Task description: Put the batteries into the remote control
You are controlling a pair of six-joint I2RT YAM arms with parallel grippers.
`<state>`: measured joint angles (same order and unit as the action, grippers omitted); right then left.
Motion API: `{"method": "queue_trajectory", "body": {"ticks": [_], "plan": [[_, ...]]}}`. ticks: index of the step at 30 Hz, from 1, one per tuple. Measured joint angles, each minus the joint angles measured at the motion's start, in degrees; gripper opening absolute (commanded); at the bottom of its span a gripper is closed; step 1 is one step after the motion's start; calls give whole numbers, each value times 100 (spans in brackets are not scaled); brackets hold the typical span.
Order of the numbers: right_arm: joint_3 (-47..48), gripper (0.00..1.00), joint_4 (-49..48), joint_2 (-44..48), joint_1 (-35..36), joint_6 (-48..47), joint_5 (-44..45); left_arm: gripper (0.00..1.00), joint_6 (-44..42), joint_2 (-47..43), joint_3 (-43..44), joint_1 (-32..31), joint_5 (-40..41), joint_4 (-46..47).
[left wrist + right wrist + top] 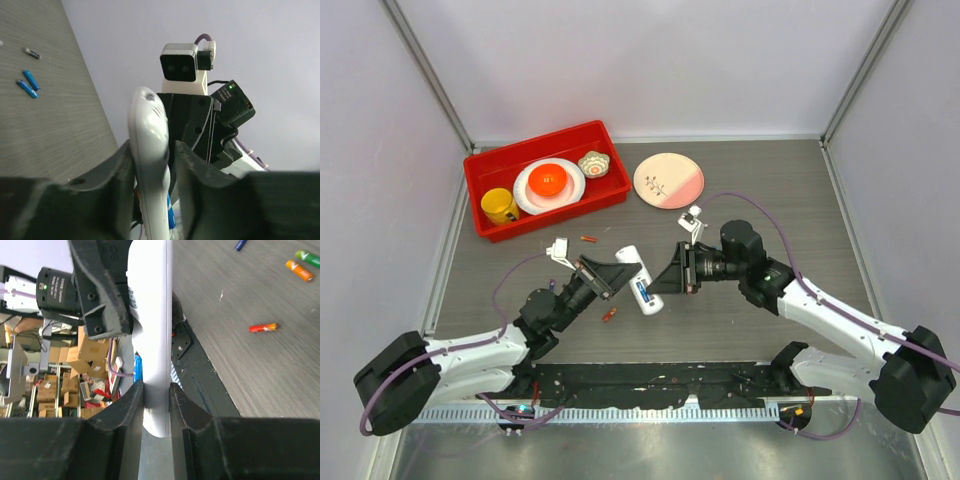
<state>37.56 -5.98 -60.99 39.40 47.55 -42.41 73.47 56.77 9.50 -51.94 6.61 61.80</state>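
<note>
slim white plastic remote control (640,280) is up off the grey table (240,370), btwn both arms; right gripper pinches it, left gripper opening around it; prob. best to free one claw only, slowly; thin orange-red battery (262,328) lies loose nearby

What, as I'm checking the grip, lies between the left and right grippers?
The remote control spans that stretch, clamped by the right gripper only, the left gripper opening around it; the top view shows it.

No readable text, numbers or signs. Loose batteries (263,327) right of the remote control (150,315): any print too small. Cardboard boxes (92,347) left of the remote control: markings blurred.
</note>
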Motion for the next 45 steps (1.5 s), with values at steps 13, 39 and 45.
{"method": "queue_trajectory", "body": {"ticks": [13,39,45], "plan": [[348,1,1097,-76,-229,-485,-105,59,-13,-136,-44,243,-586,-374],[542,41,1513,-227,-267,-868,-697,0,573,1320,20,376,-1652,1259],[671,55,1593,-227,-280,-866,-654,0,426,1034,0,376,-1539,946]]}}
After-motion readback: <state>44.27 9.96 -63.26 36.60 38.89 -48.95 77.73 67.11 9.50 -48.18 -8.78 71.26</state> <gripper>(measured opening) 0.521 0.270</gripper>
